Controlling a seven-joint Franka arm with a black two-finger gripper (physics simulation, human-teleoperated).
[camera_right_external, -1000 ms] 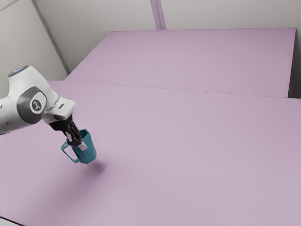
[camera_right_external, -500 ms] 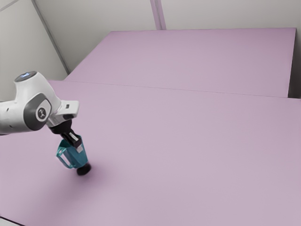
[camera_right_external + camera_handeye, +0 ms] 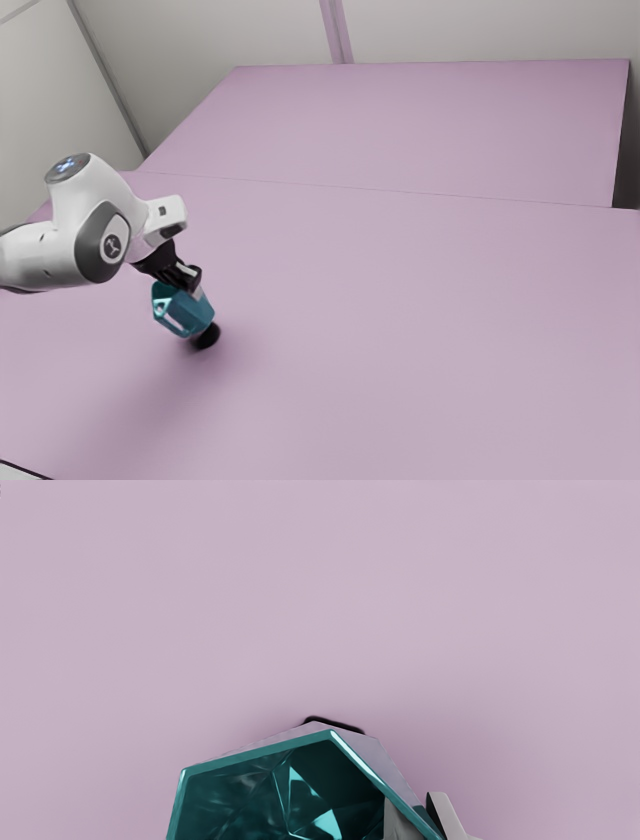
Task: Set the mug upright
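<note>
Mug (image 3: 188, 313) observed tilted over the table (image 3: 400, 320). Gripper (image 3: 194, 284) clamped on the mug's wall, one finger inside.

The mug (image 3: 197, 313) is coloured teal; the table (image 3: 400, 320), plain mauve. The arm (image 3: 82, 200) is patched white and grey.

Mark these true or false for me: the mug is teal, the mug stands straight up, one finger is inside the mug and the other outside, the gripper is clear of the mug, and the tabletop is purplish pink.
The mug is teal: true.
The mug stands straight up: false, it is tilted.
One finger is inside the mug, the other outside: true.
The gripper is clear of the mug: false, the gripper grips its wall.
The tabletop is purplish pink: true.
</note>
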